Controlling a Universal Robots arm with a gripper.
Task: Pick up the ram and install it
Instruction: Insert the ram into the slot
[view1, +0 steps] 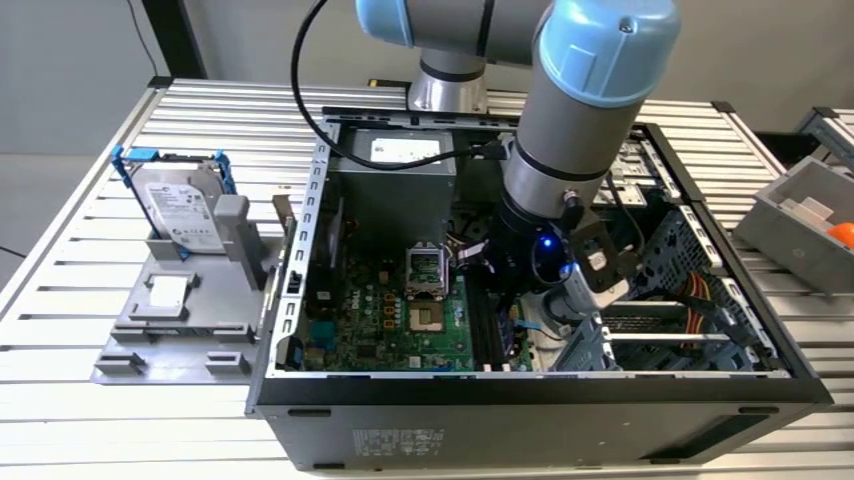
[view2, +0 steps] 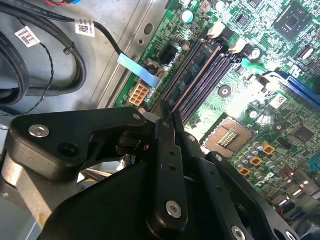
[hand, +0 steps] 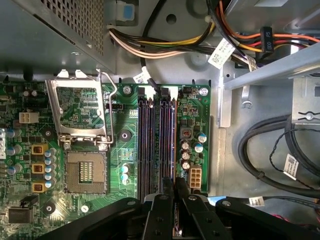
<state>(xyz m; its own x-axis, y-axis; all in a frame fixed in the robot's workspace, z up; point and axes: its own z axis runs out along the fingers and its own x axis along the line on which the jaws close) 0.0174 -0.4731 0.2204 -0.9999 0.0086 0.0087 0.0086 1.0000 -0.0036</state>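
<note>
While our gripper (view2: 167, 117) hangs low inside the computer case (view1: 534, 385), its fingers (hand: 162, 192) are pinched together on the ram (view2: 195, 80), a thin stick held edge-on right over the memory slots (hand: 157, 140) on the motherboard (hand: 90, 150). We judge that we are in the install step, beside the open processor socket (hand: 86, 172); seating calls for the stick square in one slot and a straight press
</note>
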